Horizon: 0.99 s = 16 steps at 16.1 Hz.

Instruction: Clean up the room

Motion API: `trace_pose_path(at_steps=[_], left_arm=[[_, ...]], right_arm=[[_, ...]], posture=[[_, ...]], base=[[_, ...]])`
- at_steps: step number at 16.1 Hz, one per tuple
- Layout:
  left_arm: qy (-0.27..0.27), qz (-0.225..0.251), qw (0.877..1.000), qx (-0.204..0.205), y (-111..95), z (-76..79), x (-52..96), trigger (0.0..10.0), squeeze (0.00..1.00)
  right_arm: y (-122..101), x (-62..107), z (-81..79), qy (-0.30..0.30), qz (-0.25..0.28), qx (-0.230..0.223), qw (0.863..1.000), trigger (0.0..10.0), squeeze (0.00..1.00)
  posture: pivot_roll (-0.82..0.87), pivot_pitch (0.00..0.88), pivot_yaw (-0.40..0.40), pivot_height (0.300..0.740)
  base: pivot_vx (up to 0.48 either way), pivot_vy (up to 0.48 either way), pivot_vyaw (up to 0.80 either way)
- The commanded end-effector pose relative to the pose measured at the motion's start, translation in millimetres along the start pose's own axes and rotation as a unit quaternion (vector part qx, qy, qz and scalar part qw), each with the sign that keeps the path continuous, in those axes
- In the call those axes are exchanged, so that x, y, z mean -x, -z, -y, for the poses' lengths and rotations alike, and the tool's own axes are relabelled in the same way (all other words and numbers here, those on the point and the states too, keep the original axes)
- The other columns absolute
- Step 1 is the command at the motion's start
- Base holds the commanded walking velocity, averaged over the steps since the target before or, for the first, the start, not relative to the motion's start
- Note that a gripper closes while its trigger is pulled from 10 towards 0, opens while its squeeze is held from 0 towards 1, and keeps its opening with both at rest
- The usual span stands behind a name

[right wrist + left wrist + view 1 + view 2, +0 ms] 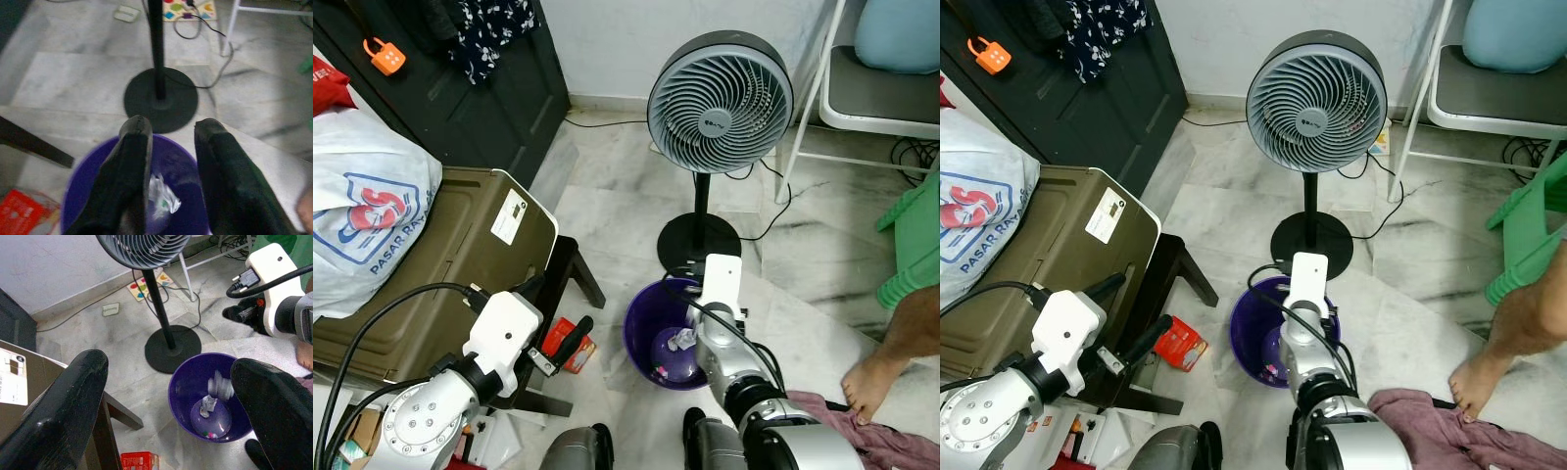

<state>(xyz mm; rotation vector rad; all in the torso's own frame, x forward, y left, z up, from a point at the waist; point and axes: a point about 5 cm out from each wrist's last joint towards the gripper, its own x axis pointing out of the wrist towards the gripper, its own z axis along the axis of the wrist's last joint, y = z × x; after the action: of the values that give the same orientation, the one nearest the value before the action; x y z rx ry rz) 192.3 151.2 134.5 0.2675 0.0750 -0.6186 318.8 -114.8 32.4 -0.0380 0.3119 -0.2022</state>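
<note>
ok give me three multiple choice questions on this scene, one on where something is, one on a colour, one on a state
1. Where is the right gripper?
A. above the bin
B. on the fan's head
C. inside the brown case

2. What colour is the bin?
A. green
B. purple
C. white

3. How are the left gripper's fingers?
A. shut on a packet
B. shut on nothing
C. open

Answers: 1 A, its fingers hang over the bin's opening with crumpled paper below. 2 B, rim and walls are purple. 3 C, a wide gap shows between the fingers, holding nothing.

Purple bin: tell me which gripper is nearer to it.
Right. The right gripper hangs open directly over the purple bin; the left gripper is off to its side, above the red packet.
</note>
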Motion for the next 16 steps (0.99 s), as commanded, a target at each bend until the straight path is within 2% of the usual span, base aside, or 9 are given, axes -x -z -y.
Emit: trace_pose_path(at_steps=[1, 3, 4, 6, 10, 11, 12, 14, 16], left_arm=[[-0.015, -0.013, 1.0, -0.006, 3.8, -5.7, 3.0, 10.0, 0.0], [-0.021, -0.009, 1.0, -0.008, 4.2, -7.2, -0.6, 10.0, 0.0], [-0.037, 0.006, 0.999, -0.008, 1.6, -10.1, -10.0, 10.0, 0.0], [-0.048, 0.018, 0.999, 0.011, 1.2, -12.4, -23.0, 10.0, 0.0], [-0.056, 0.048, 0.997, 0.015, -1.8, -10.4, -40.7, 10.0, 0.0], [-0.063, 0.058, 0.996, 0.021, -1.9, -11.7, -50.0, 10.0, 0.0], [-0.09, 0.064, 0.994, 0.021, -1.3, -15.6, -57.7, 10.0, 0.0], [-0.15, 0.068, 0.986, 0.026, 0.7, -23.6, -67.2, 10.0, 0.0], [-0.165, 0.075, 0.983, 0.029, 2.4, -28.8, -72.0, 10.0, 0.0]], right_arm=[[-0.2, 2.3, -8.7, -0.016, 0.0, -0.014, 1.0, 10.0, 1.0], [-6.0, 3.0, -15.9, -0.043, 0.012, -0.033, 0.998, 10.0, 1.0], [-14.9, 9.7, -35.5, -0.129, 0.031, -0.054, 0.99, 10.0, 1.0], [-22.7, 20.0, -43.0, -0.202, 0.058, -0.054, 0.976, 10.0, 1.0], [-32.0, 54.9, -17.0, -0.266, 0.097, -0.021, 0.959, 10.0, 1.0], [-32.2, 60.9, -3.2, -0.271, 0.116, 0.019, 0.955, 10.0, 1.0], [-30.3, 65.8, 9.6, -0.263, 0.126, 0.052, 0.955, 10.0, 0.0], [-26.1, 74.0, 36.6, -0.24, 0.09, 0.065, 0.964, 10.0, 0.0], [-33.2, 70.0, 36.5, -0.226, 0.091, 0.056, 0.968, 10.0, 0.0]], posture=[[0.23, 0.232, 0.18, 0.74], [0.21, 0.216, 0.175, 0.74], [0.18, 0.183, 0.159, 0.74], [0.14, 0.146, 0.133, 0.74], [0.05, 0.083, 0.109, 0.74], [-0.01, 0.043, 0.105, 0.74], [-0.03, 0.026, 0.109, 0.74], [-0.05, 0.0, 0.114, 0.74], [-0.06, 0.0, 0.112, 0.74]], base=[[0.0, 0.0, 0.0], [0.0, 0.0, 0.0], [0.0, 0.0, 0.0], [0.0, 0.0, 0.0], [0.0, 0.0, 0.0], [0.0, 0.0, 0.0], [0.0, 0.0, 0.0], [0.0, 0.0, 0.0], [0.0, 0.0, 0.0]])
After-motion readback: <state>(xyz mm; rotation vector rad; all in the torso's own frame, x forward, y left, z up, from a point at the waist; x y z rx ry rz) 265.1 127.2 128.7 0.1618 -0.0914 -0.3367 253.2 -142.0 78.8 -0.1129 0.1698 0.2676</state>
